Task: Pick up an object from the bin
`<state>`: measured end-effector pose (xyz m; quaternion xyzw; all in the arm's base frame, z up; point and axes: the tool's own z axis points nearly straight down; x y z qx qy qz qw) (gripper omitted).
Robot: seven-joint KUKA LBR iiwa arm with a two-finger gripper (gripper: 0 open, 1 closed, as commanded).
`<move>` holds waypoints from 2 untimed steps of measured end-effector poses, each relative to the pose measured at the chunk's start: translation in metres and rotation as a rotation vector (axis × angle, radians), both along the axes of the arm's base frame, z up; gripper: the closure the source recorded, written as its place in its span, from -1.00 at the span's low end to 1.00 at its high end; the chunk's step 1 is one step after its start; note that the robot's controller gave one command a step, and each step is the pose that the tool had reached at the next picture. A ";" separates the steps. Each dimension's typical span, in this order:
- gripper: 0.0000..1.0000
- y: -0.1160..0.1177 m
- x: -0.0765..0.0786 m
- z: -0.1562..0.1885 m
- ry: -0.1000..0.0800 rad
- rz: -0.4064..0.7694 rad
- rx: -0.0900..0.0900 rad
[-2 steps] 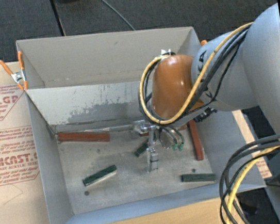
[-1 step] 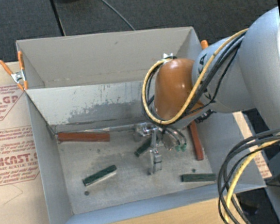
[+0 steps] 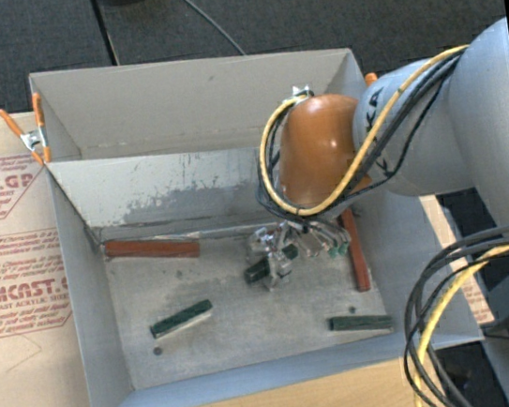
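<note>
Nearest the camera, at 3 o'clock: grey arm link (image 3: 455,120), orange wrist cover (image 3: 318,150) and looped yellow and black cables (image 3: 441,312), overhanging the right rim of the grey bin (image 3: 84,271).

Low over the bin floor, just off centre toward 2 o'clock: gripper (image 3: 276,255). Grip state: cannot tell. Just beside it, toward 8 o'clock: small dark green block (image 3: 257,272); touching or apart, cannot tell.

Along the edges:
- red-brown stick (image 3: 152,249) at 10 o'clock, against the back wall
- second red-brown stick (image 3: 357,258) at 3 o'clock, along the right wall, top end hidden by the wrist
- dark green bar (image 3: 359,322) at 4 o'clock, near the front wall

On open floor at 8 o'clock: green bar (image 3: 182,320), well apart from the rest. Scuffed bare metal between.
</note>
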<state>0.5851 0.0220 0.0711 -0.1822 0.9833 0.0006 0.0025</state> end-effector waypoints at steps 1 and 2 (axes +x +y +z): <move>1.00 0.000 0.000 0.000 0.000 0.000 0.000; 1.00 0.004 -0.011 0.157 -0.001 0.030 -0.001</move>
